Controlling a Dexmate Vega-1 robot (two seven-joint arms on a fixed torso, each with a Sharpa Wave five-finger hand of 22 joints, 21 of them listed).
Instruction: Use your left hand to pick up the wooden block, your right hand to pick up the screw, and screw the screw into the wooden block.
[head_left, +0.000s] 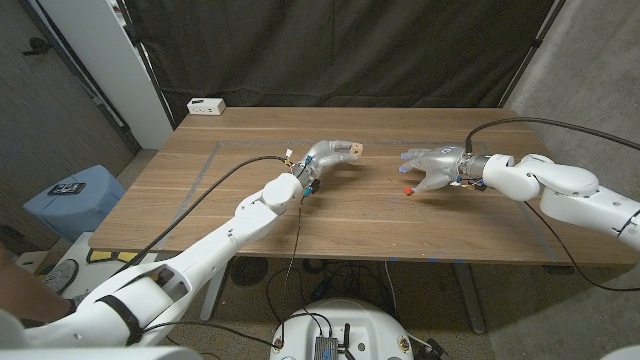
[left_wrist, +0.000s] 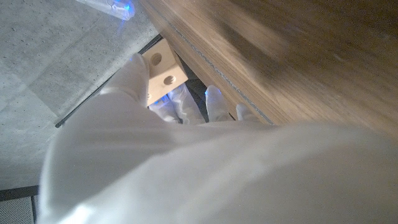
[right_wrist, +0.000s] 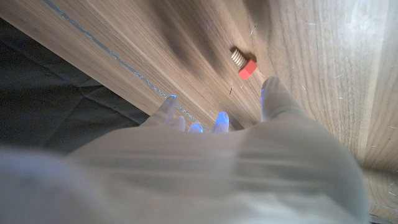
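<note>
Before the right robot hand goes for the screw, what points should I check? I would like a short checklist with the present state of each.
1. Left robot hand holds the wooden block: ok, the fingers grip it in the left wrist view.
2. Block's holes are uncovered: ok, two holes show on the block.
3. Screw is free on the table: ok, it lies on its side, red head visible.
4. Right robot hand holds nothing: ok, its fingers are apart beside the screw.
5. Fingers touching the screw: not ok, a gap shows in the right wrist view.
6. Block lifted off the table: cannot tell.
</note>
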